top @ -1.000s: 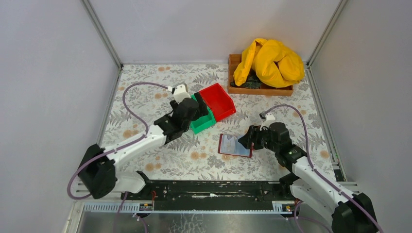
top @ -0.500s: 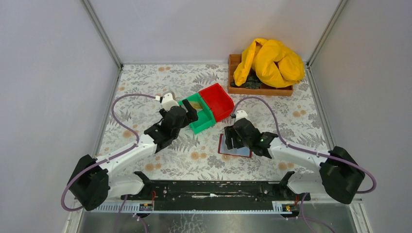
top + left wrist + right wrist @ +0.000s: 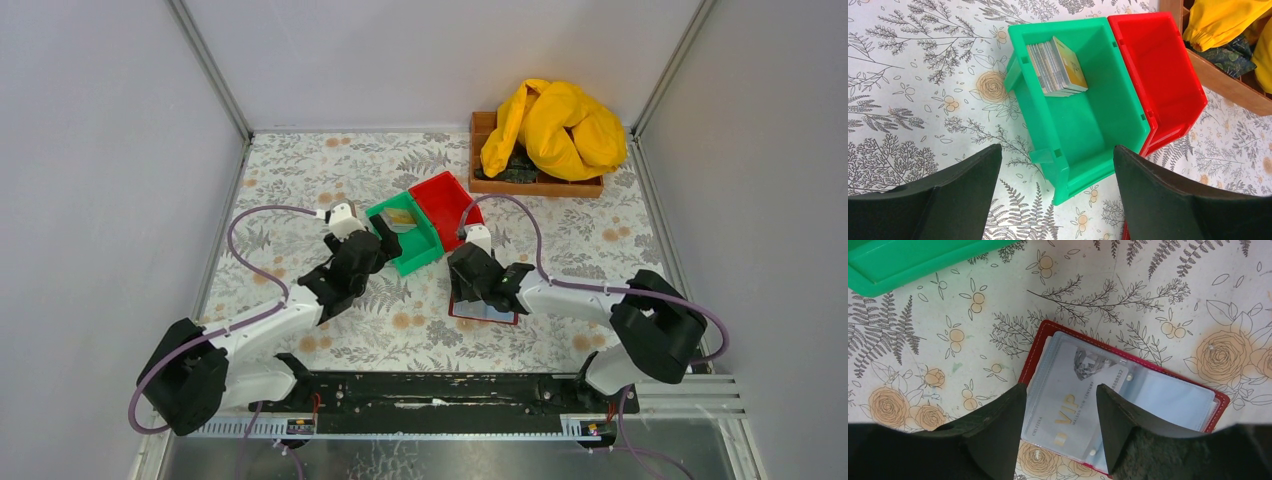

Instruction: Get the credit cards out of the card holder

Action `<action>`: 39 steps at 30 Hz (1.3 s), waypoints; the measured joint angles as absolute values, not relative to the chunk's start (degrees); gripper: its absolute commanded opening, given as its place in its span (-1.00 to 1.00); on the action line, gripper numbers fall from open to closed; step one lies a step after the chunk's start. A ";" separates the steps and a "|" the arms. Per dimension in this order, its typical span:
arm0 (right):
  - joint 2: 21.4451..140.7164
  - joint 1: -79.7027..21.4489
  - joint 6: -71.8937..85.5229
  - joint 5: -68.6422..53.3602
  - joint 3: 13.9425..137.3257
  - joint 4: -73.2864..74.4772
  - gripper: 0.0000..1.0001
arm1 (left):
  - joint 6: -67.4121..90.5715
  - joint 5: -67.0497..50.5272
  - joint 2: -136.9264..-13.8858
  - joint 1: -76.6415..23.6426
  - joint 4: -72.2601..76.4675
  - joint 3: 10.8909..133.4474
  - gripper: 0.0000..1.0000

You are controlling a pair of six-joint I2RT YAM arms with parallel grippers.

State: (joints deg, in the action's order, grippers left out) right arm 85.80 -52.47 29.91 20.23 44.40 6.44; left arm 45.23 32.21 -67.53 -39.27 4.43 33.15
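Note:
The card holder [image 3: 1168, 395] lies open on the floral table, dark red border round clear grey-blue sleeves; in the top view the card holder [image 3: 492, 312] is just right of centre. A silver VIP credit card [image 3: 1083, 365] sits in its left sleeve. My right gripper [image 3: 1059, 389] hangs open low over that card, one finger on each side of it; I cannot tell whether it touches. A stack of credit cards [image 3: 1057, 66] rests in the green bin [image 3: 1088, 130]. My left gripper [image 3: 1057, 155] is open and empty, just short of the bin's near corner.
A red bin [image 3: 1160, 75] stands against the green bin's right side. At the back right a wooden tray [image 3: 535, 185] holds a yellow cloth [image 3: 555, 125]. Grey walls close in the table on three sides.
My right arm has swung left and down over the card holder, its jaws narrowing a little. My left gripper has drawn back from over the green bin toward the near left.

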 measured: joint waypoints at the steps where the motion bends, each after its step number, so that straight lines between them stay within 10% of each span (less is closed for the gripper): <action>1: 86.04 -52.49 30.55 20.38 44.40 6.55 0.19 | 45.23 32.32 -67.40 -39.27 4.47 33.12 0.77; 39: 89.62 -52.51 32.60 22.02 44.10 5.52 -0.06 | 44.18 32.45 -71.35 -39.27 5.26 33.10 0.77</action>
